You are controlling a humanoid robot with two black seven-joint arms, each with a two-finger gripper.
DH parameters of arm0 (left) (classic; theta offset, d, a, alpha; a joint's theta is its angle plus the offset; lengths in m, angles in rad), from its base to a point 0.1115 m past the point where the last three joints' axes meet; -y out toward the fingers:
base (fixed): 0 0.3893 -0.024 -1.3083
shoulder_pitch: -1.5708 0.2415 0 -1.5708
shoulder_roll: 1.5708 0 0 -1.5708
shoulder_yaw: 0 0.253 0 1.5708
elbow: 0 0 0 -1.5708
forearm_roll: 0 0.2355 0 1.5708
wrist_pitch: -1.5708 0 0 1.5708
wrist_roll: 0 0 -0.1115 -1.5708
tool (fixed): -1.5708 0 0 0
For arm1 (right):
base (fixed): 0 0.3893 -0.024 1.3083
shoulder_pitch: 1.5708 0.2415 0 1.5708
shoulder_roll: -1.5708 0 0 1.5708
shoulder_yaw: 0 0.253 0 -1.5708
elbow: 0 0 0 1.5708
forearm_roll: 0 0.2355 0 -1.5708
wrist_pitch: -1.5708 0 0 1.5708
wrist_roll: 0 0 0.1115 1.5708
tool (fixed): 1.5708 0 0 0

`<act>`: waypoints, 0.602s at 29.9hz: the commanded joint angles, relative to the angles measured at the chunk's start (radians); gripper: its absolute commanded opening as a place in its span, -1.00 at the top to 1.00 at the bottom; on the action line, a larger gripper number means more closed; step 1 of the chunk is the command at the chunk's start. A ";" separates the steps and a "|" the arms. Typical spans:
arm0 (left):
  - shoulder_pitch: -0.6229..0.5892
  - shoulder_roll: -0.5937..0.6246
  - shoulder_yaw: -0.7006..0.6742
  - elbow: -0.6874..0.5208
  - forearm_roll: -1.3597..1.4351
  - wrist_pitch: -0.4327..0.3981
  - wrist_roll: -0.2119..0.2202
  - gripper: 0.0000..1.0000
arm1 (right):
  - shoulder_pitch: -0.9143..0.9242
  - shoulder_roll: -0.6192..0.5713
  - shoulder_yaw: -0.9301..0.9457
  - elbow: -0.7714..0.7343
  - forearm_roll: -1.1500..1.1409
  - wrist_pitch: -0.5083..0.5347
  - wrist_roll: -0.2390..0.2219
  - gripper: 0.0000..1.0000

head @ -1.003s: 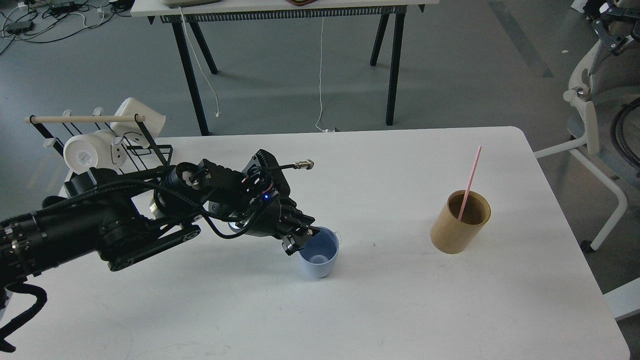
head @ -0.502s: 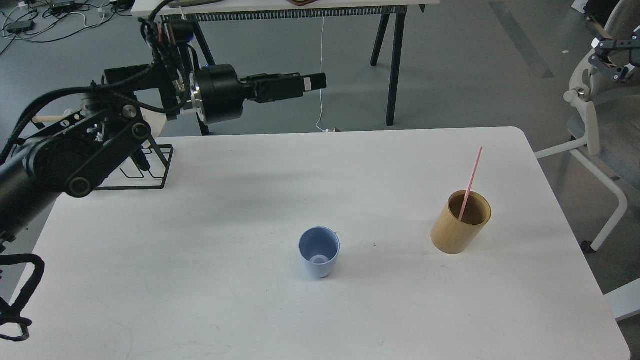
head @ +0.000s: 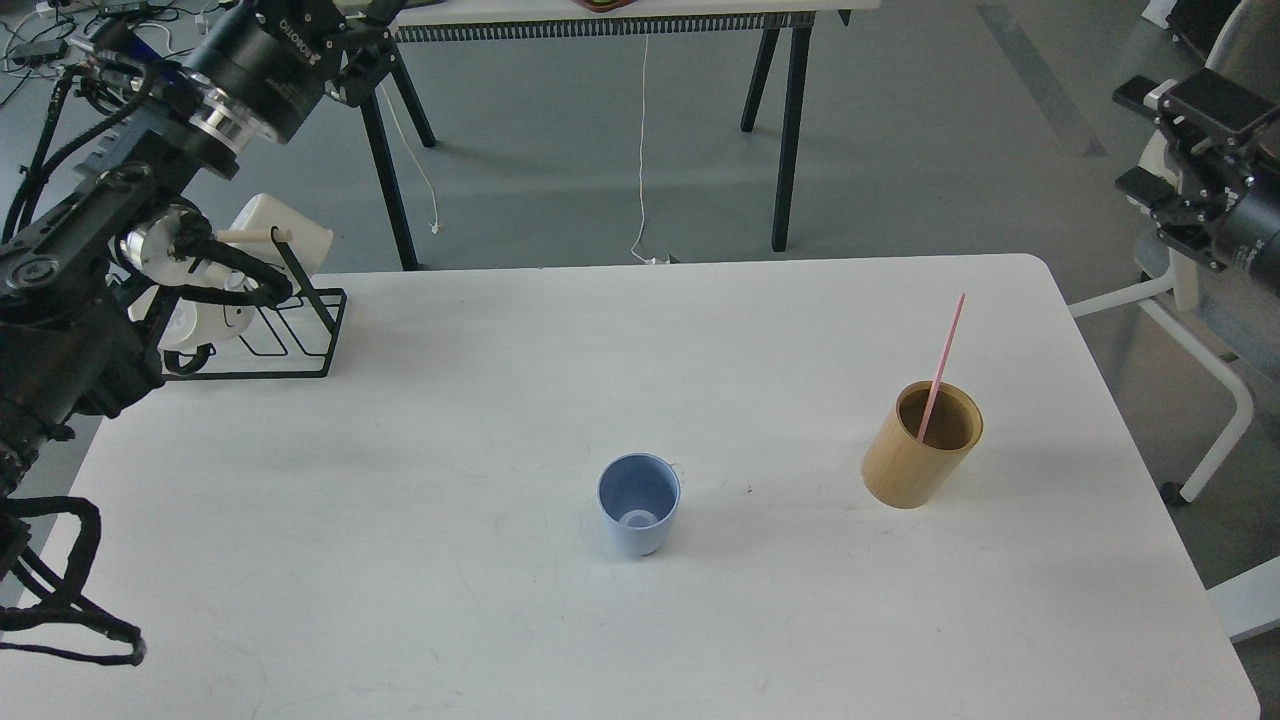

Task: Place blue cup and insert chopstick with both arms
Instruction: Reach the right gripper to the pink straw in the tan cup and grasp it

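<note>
Moved: left arm (head: 110,230) has swung up and back toward the far left since half a second ago, when it reached out level above the table's far edge; right gripper (head: 1165,130) has come further into view at the right edge.
Left gripper (head: 365,50): high at top left, over the floor beyond the table; fingers dark and seen against the black table legs, so spread or pressed together cannot be told; holds nothing visible.
Rack (head: 270,320): black wire, far left corner of the table (head: 400,600), partly behind the left arm; white mug (head: 285,235) on it.
Cup (head: 638,517): blue, upright, mouth open, near the table's middle, toward the near side; well apart from both grippers; same spot as before.
Holder (head: 918,445): tan cylinder, upright, right of the cup, apart from it.
Chopstick (head: 942,362): pink, standing in the holder, leaning to the upper right, top well above the rim.
Right gripper: at the far right edge, off the table, above the chair (head: 1190,260); fingers spread, empty.
</note>
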 commanded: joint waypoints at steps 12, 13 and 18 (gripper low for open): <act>0.026 -0.034 -0.005 0.205 -0.506 0.000 0.124 -1.00 | -0.015 0.136 -0.230 -0.052 -0.643 -0.120 -0.004 -0.66; 0.028 -0.036 -0.005 0.208 -0.507 0.000 0.124 -1.00 | -0.015 0.161 -0.231 -0.071 -0.673 -0.121 -0.006 -0.63; 0.039 -0.039 -0.005 0.212 -0.550 0.000 0.124 -1.00 | -0.014 0.233 -0.241 -0.117 -0.756 -0.120 -0.015 -0.31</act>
